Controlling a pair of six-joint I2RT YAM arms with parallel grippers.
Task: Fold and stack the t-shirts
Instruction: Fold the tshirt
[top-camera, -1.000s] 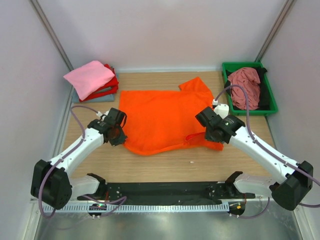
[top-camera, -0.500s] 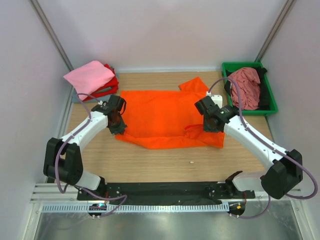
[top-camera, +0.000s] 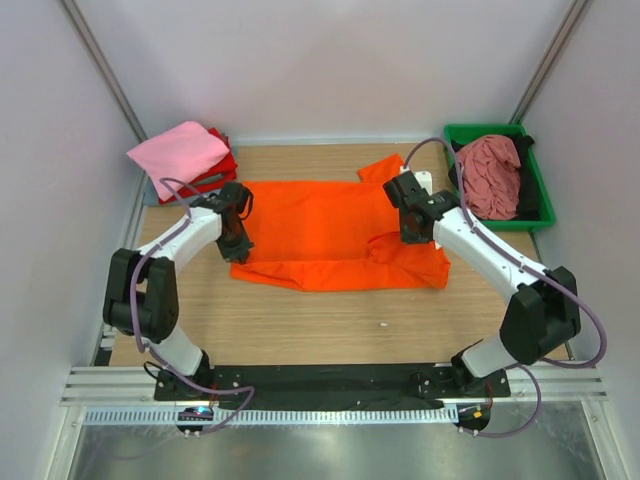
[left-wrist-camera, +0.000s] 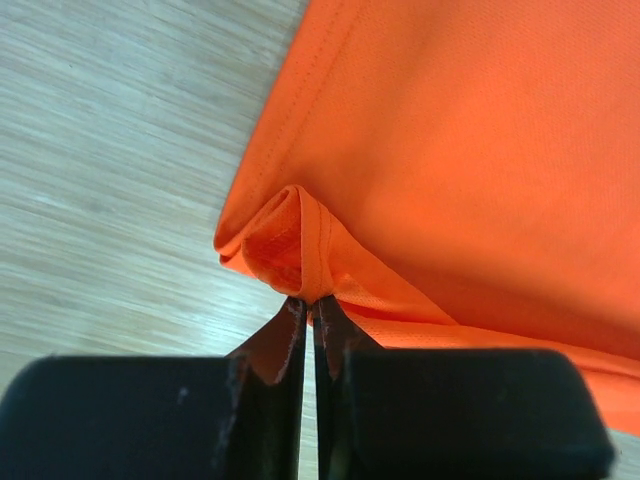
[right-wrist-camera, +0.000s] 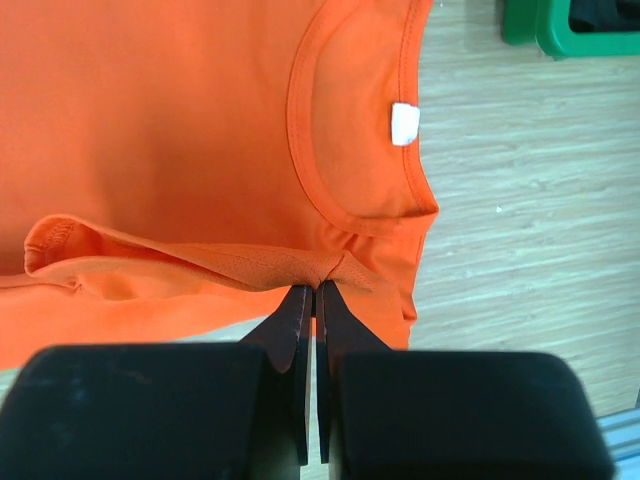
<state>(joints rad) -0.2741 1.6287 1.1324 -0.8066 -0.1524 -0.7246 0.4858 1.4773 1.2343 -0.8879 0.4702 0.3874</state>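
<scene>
Orange t-shirt (top-camera: 330, 235) is lying spread on the table (top-camera: 300, 320) beside the green tray (top-camera: 485, 128). My left fingers (left-wrist-camera: 288, 340) and right fingers (right-wrist-camera: 297, 340) are each pinching its near edge. I'm judging it soft, light, limp; hems gripping best.

Wooden table (top-camera: 300, 320) — green tray (top-camera: 485, 128) (far right)

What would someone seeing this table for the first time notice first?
The bright orange tee lies spread mid-table, its near edge pinched at both ends by the left claw and the right claw, both shut on it. Next comes the pink tee topping the folded stack at the far left, then the green tray of crumpled tees at the far right.
</scene>
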